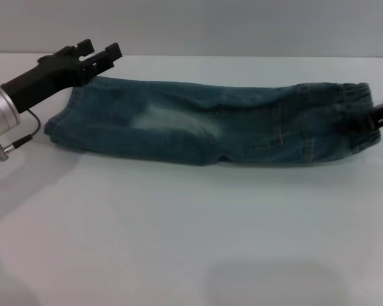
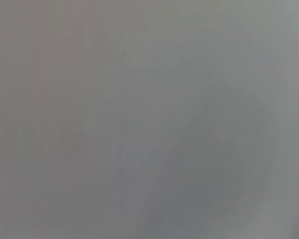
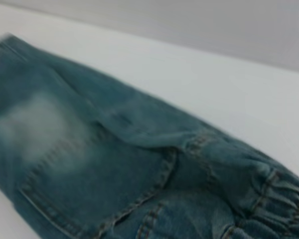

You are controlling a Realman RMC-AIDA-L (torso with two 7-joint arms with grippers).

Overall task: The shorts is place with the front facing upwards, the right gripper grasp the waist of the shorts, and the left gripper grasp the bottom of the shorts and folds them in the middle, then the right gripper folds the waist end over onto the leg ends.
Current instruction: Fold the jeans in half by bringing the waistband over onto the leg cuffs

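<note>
Lying folded lengthwise on the white table (image 1: 179,242), the shorts (image 1: 210,124) stretch left to right — waist (image 1: 354,95) at right, leg ends (image 1: 60,124) at left. Left gripper (image 1: 101,52) hovers at the far left corner, fingers apart, holding nothing. Right gripper (image 1: 376,118) sits at the waist — can't tell its grip.

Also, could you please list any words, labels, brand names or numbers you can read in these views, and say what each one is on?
None: no readable text shows in any view.
The shorts: denim with stitching and a faded patch, no legible tag or brand.
The left gripper: plain black; its silver wrist carries only a green light ring, not a character.
The right gripper: black, at the waist end, no legible label.
The left wrist view is blank grey.
</note>
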